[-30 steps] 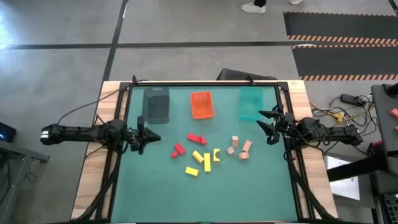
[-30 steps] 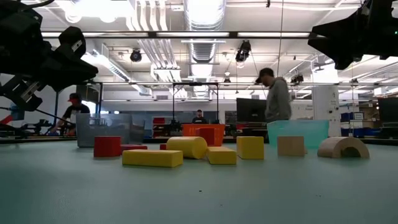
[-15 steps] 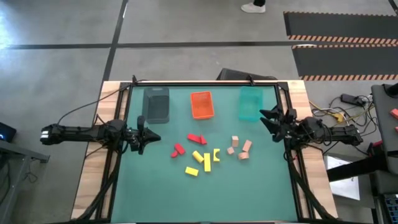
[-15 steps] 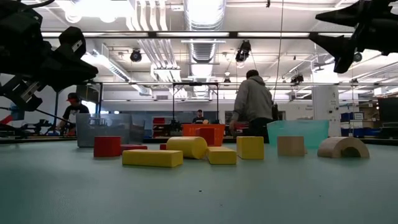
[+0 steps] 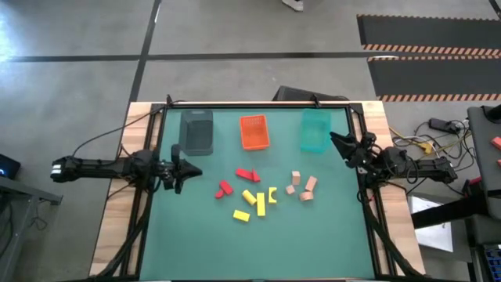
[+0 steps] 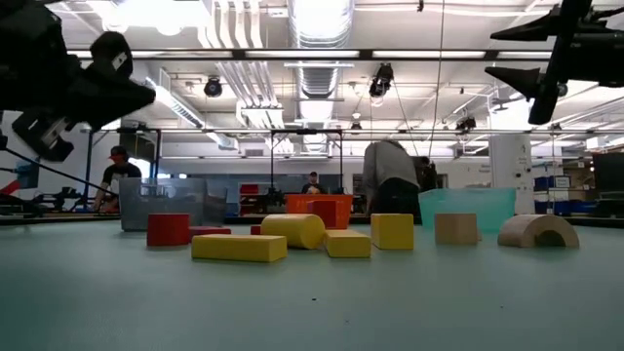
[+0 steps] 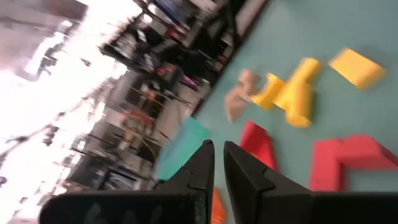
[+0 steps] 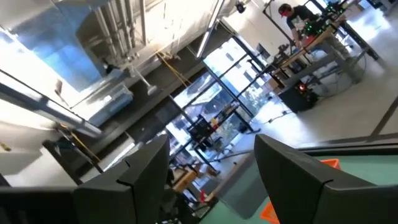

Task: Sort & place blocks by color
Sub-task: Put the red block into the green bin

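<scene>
Red blocks, yellow blocks and tan blocks lie loose on the green mat in the middle of the table. The low view shows them in a row, among them a yellow bar and a tan arch. My left gripper hovers shut over the mat's left side, pointing at the blocks; its fingertips nearly meet. My right gripper hangs open above the mat's right side, beside the teal tray, tipped upward, with nothing between its fingers.
Three trays stand in a row along the far side: dark grey, orange and teal. Bare mat lies near the front edge. People move in the room behind the table.
My right gripper has rolled about its own axis and tipped upward, its fingers swinging a little toward the far edge; it stays open. My left gripper has tipped slightly upward in place. The blocks have not moved.
</scene>
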Controlling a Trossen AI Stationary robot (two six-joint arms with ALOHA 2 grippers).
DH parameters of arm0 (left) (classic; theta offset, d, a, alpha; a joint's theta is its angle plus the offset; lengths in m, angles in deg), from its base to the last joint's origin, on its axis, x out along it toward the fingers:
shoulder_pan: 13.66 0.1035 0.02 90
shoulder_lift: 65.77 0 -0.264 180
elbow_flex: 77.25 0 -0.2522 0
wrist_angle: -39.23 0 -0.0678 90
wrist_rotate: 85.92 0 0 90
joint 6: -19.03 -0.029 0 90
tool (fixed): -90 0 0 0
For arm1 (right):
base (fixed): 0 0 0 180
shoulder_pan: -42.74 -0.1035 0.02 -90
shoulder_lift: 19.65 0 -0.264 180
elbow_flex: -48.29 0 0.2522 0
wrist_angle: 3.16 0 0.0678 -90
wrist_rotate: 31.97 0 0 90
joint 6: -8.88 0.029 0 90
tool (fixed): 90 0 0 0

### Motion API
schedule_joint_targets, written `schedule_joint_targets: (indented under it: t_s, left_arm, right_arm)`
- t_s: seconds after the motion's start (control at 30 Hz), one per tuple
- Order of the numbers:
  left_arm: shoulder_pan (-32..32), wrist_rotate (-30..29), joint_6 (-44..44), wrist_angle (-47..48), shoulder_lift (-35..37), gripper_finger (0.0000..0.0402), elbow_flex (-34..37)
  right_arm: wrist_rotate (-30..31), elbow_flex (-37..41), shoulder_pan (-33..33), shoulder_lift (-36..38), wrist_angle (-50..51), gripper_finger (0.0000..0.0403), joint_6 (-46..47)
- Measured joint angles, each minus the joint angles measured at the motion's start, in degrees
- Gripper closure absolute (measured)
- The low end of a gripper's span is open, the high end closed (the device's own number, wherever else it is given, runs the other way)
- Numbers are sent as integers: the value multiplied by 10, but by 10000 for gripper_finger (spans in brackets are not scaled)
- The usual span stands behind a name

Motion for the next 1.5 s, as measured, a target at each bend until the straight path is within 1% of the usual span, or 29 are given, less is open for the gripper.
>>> schedule_joint_targets:
  t_s: [0.17,0.3,0.43,0.6,0.67,0.73,0.8,0.87,0.93,1.0,1.1,1.2,1.3,1.4,1.5]
  left_arm:
    - [0,-2,-1,-129,0,381,0]
    - [0,-3,-1,-219,0,381,0]
    - [0,-4,-1,-265,0,381,0]
    - [0,-1,7,-309,0,381,-5]
    - [0,17,112,-336,1,381,-7]
    - [0,15,209,-359,1,381,-7]
    - [0,-7,323,-369,3,381,-7]
    - [0,-29,459,-374,4,381,-8]
    - [0,-44,596,-373,3,381,-8]
    - [0,-46,710,-371,1,381,-8]
    - [0,-46,830,-371,-1,381,-8]
    - [0,-46,917,-375,0,381,-8]
    - [0,-46,973,-401,0,381,-8]
    - [0,-49,960,-426,1,381,-8]
    - [0,-92,959,-435,1,381,-10]
  right_arm:
    - [2,0,0,-5,-32,177,1]
    - [32,0,0,-15,-71,177,3]
    - [42,-2,0,-27,-99,177,-10]
    - [45,-34,0,-56,-99,177,-17]
    - [45,-53,0,-77,-97,177,-35]
    - [45,-79,0,-101,-96,177,-63]
    - [46,-106,0,-128,-93,177,-91]
    - [49,-139,0,-156,-71,177,-106]
    - [63,-175,0,-184,-32,177,-108]
    - [80,-215,0,-210,27,177,-99]
    - [94,-279,0,-247,143,177,-61]
    - [94,-347,0,-282,286,177,5]
    - [94,-412,0,-318,439,177,89]
    - [88,-472,0,-354,572,177,169]
    - [75,-528,0,-386,680,177,226]
